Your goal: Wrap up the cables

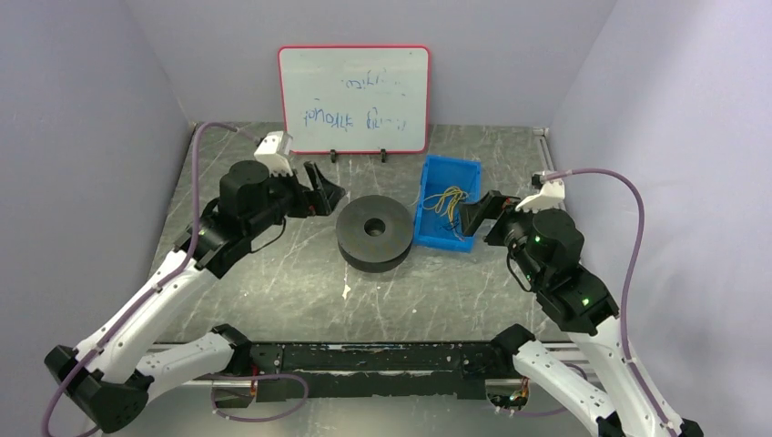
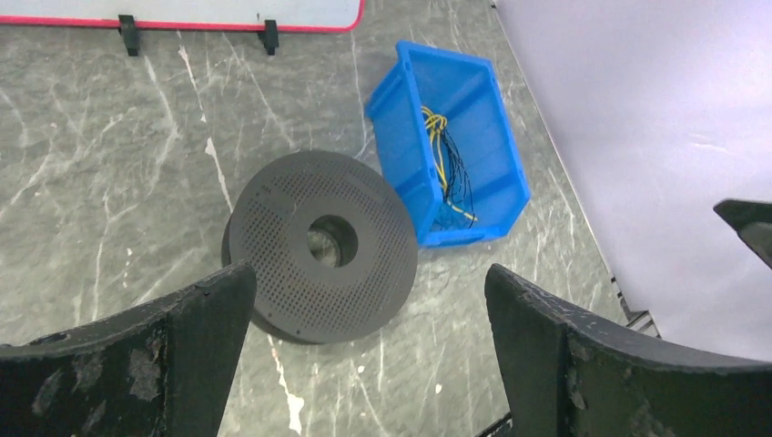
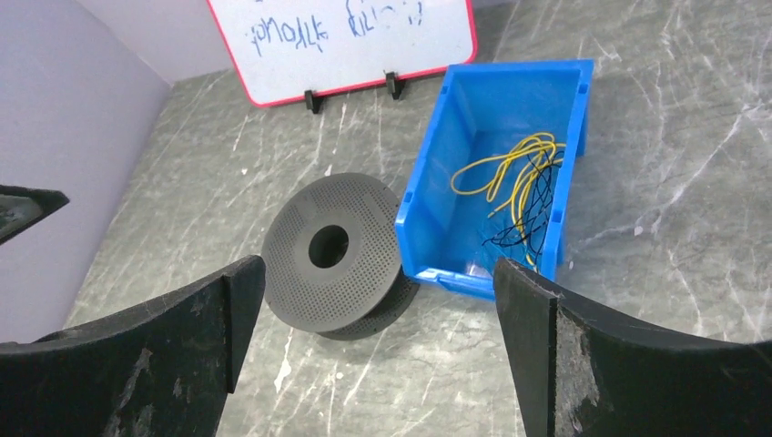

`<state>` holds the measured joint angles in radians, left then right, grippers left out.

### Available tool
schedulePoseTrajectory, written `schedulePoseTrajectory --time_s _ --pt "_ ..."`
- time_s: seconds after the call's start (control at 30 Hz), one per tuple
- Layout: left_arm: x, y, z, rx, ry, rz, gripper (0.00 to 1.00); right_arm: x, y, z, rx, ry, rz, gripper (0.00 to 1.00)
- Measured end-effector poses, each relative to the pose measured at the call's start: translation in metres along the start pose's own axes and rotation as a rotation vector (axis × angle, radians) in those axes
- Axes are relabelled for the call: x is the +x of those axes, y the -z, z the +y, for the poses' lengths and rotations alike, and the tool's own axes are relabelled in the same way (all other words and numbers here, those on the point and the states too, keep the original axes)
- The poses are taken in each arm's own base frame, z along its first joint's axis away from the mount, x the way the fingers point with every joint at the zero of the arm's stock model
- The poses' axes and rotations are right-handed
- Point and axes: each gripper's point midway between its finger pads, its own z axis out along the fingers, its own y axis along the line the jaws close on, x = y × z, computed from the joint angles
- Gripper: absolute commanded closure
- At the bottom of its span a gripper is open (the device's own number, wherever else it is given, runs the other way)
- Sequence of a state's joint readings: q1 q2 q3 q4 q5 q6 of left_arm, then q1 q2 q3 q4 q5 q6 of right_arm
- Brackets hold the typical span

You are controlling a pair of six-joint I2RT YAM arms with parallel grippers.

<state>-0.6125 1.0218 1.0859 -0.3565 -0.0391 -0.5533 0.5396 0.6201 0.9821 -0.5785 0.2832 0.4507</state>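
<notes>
Thin yellow cables (image 1: pixel 445 201) (image 2: pixel 437 150) (image 3: pixel 514 177), with some dark strands among them, lie loose inside a blue bin (image 1: pixel 435 222) (image 2: pixel 487 100) (image 3: pixel 469 127). A dark perforated spool (image 1: pixel 373 233) (image 2: pixel 319 244) (image 3: pixel 330 252) lies flat on the table just left of the bin. My left gripper (image 1: pixel 326 193) (image 2: pixel 369 314) hovers open to the left of the spool, with nothing between its fingers. My right gripper (image 1: pixel 477 214) (image 3: pixel 378 314) hangs open at the bin's right side, also holding nothing.
A red-framed whiteboard (image 1: pixel 354 98) (image 3: pixel 341 41) stands at the back of the grey marbled table (image 1: pixel 273 273). Pale walls close in the left, right and back. Purple hoses (image 1: pixel 628 237) loop off both arms. A black rail (image 1: pixel 373 357) runs along the near edge.
</notes>
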Motion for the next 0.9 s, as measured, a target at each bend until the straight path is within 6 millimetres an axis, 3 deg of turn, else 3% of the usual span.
schedulePoseTrajectory --time_s 0.2,0.53,0.77,0.9 --pt "0.014 0.016 0.008 -0.004 -0.028 0.025 0.02 0.012 -0.006 0.003 -0.020 0.042 0.046 0.00" --pt "0.071 0.006 0.043 -0.101 -0.021 0.187 0.00 0.049 -0.015 -0.007 -0.023 0.099 0.127 0.00" --pt "0.092 -0.003 0.053 -0.138 0.002 0.245 0.02 0.058 -0.019 -0.010 -0.020 0.098 0.141 0.00" --pt "0.113 -0.007 0.063 -0.156 0.023 0.292 0.02 0.074 -0.026 -0.010 -0.024 0.095 0.183 0.00"
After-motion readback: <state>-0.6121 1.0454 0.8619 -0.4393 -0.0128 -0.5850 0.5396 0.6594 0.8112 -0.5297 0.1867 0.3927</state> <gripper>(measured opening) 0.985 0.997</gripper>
